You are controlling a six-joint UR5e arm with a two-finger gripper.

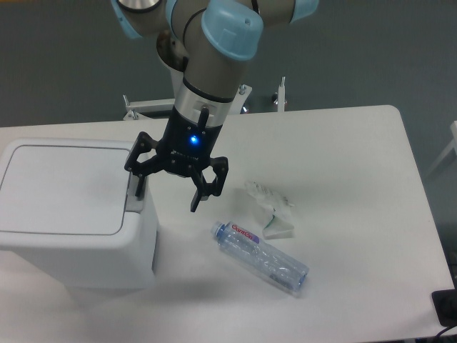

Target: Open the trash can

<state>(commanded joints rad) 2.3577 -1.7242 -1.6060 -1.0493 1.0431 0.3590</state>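
Observation:
The trash can (71, 214) is a large white boxy bin at the left of the table, its flat lid (64, 187) down. A grey push-button (136, 199) sits on its right rim. My gripper (166, 198) hangs open over that rim. One finger (138, 187) points down at the button; whether it touches cannot be told. The other finger (196, 200) hangs over the table beside the bin. Nothing is held.
A clear plastic bottle (260, 257) lies on its side right of the bin. A crumpled white wrapper (273, 209) lies just behind the bottle. A black object (447, 307) sits at the table's near right corner.

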